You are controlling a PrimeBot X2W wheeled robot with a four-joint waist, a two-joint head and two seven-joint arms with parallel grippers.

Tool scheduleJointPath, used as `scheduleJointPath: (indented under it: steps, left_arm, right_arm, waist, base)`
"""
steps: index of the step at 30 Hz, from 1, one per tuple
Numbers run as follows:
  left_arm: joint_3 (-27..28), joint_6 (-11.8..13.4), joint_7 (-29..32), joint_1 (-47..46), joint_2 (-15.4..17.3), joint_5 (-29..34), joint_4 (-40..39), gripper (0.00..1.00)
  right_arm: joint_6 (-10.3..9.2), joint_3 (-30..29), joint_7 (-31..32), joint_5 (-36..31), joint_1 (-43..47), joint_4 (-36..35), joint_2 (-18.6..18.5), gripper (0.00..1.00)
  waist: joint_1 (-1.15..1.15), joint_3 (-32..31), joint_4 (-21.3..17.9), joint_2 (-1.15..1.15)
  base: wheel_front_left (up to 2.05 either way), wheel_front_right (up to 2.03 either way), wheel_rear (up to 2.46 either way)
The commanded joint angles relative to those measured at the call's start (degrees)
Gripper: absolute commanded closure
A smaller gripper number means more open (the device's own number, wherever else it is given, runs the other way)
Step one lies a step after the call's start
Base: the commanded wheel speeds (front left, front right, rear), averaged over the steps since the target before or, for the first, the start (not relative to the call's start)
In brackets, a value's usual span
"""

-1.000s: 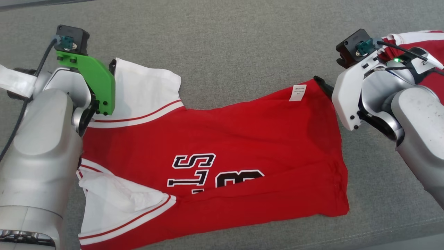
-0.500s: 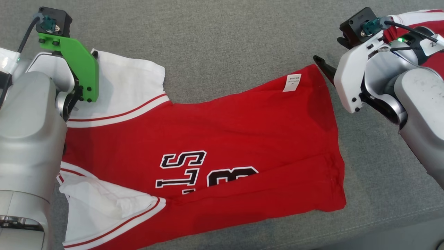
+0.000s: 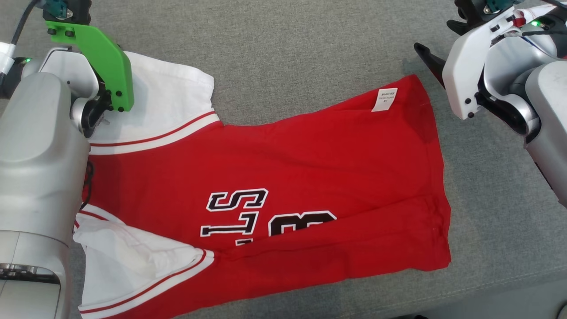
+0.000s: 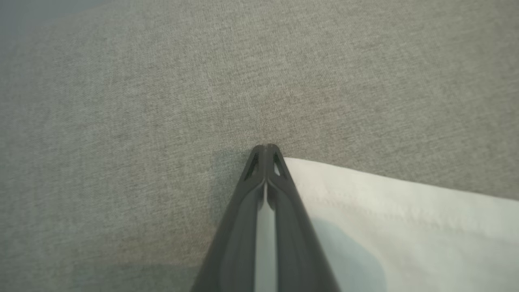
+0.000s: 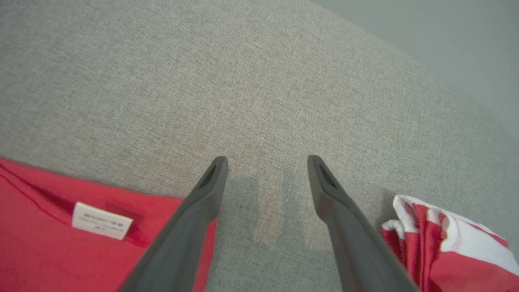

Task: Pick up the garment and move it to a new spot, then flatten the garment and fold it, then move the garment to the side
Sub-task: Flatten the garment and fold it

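The garment point(image 3: 288, 177) lies spread, not yet folded. The left claw point(image 4: 266, 148) clenches its white sleeve point(image 4: 385, 227) corner; the right claw point(image 5: 267, 160) gapes, hem just left.

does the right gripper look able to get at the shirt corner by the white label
Probably yes: the right gripper is open, right beside the red shirt corner near the white label, with bare grey fabric surface between them.
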Motion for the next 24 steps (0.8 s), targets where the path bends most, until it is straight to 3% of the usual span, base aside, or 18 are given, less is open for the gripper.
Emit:
scheduleJointPath:
  steps: [1, 12, 24]
  left_arm:
    - [-0.08, -0.10, 0.65, 0.47, 0.17, -0.42, 0.58, 1.00]
    - [-1.07, -0.39, 2.44, 2.19, 1.62, -4.83, -3.79, 1.00]
    - [-2.63, -0.43, 3.08, 2.07, 3.01, -6.21, -7.26, 1.00]
  right_arm:
    - [-0.07, -0.29, 0.76, 0.35, -0.20, -0.20, -0.12, 0.00]
    - [-0.07, -4.97, 9.36, -2.65, 7.75, -6.72, 2.95, 0.00]
    - [-0.06, -13.78, 3.29, -14.20, 17.72, -7.22, 10.97, 0.00]
  waist:
    - [-0.01, 0.11, 0.21, 0.00]
    - [-0.01, -0.41, 0.38, 0.00]
    - [-0.01, 1.30, 0.51, 0.00]
  base:
    - [0.00, 0.00, 0.00]
    - [0.00, 0.00, 0.00]
    - [0.00, 0.00, 0.00]
